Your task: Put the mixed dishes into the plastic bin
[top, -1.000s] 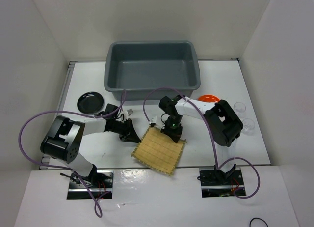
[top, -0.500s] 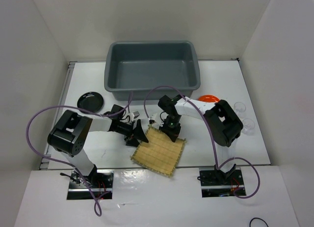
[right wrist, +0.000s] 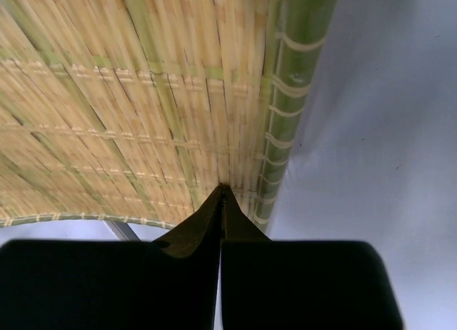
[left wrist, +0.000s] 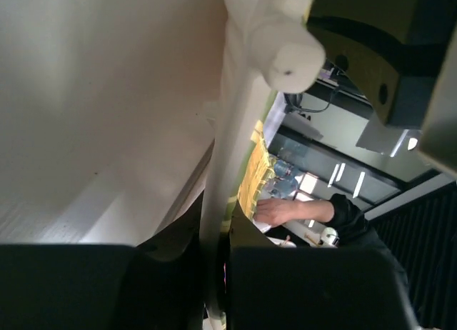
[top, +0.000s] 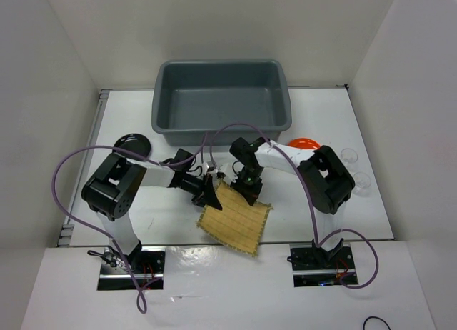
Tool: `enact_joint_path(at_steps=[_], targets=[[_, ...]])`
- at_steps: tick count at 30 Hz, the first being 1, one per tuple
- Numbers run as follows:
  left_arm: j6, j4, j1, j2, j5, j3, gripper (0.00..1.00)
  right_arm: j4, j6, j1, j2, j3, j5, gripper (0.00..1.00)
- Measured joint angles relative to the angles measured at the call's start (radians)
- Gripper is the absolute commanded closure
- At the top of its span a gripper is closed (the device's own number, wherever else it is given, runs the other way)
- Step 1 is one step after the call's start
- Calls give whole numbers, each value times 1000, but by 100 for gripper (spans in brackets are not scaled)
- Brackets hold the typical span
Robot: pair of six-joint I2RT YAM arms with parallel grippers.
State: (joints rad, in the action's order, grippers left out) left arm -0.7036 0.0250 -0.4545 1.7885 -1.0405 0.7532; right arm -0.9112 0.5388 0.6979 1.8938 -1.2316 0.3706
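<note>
While the bin stands at the far side of the table, its bare floor showing from wall to wall, every dish sits outside it.

Mat: in front of the bin, between the arms, turned diamond-wise. Square, tan woven bamboo slats, green bound edge.

Left end effector: at the middle of the mat's left edge. In the wrist view the fingers stand narrow and the mat runs edge-on into the slit between them, so it is clamped on the mat.

Right end effector: at the mat's far edge, fingers pressed together to a point, tips on the weave just inside the green binding.

Black plate: round, glossy, left of the bin, partly behind the left arm.

Orange plate: right of the bin, half hidden by the right arm.

Cups: clear, further right, apart.

Bin: blue-grey plastic, rectangular, rounded corners, rolled rim.
</note>
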Motion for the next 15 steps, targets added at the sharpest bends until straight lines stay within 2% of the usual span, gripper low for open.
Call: enact_joint_path(at_steps=[4, 7, 11, 15], targets=[[1, 38, -1, -23, 5, 0, 100, 3, -1, -3, -18, 6, 9, 100], [51, 137, -8, -124, 30, 15, 100, 42, -2, -20, -81, 23, 0, 100], [77, 264, -11, -263, 58, 106, 100, 93, -15, -86, -312, 32, -56, 98], [4, 259, 42, -340, 48, 251, 100, 108, -38, -148, -544, -1, -146, 100]])
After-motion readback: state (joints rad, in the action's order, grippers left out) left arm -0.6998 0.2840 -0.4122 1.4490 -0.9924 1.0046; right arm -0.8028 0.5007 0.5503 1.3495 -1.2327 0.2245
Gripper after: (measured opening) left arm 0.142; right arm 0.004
